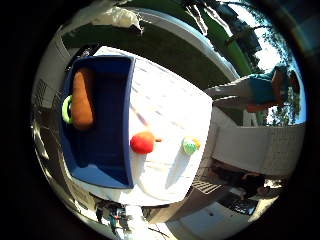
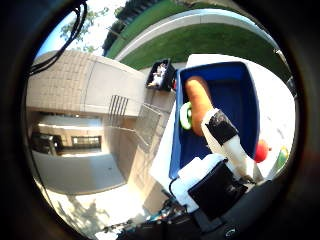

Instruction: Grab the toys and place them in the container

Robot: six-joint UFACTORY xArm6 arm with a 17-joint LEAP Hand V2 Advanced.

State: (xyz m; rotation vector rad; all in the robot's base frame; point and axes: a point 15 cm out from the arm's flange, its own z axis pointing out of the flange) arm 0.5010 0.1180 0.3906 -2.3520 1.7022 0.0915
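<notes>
The task looks partly done. In the little finger side view, the blue container [image 1: 102,150] sits at the left of the frame and already holds two toys: a long orange plush toy [image 1: 83,98] lying along its upper left wall, and a green ring [image 1: 65,110] touching the plush toy's side, partly hidden by the plush toy. Two toys are still out on the white table [image 1: 165,105]. A red toy [image 1: 143,142] lies just beside the container's right wall, near the centre of the frame, and a small green and yellow ball [image 1: 190,145] rests further right, near the table's edge and well apart from the container. Judging from this, those two remain to be picked up and dropped in.

The hand [image 2: 227,150] shows only in the thumb side view, at the lower right of the frame, where one white and black finger reaches out straight over the container's near edge. It holds nothing that can be seen, so the fingers read as released and empty.

The table is a pale, sunlit slab standing outdoors. Green grass and a curved pale path run across the top of both views, a light-coloured building with a railing fills the left of the thumb side view, and a dark bin [image 2: 161,75] stands on the ground by the table's far corner.
</notes>
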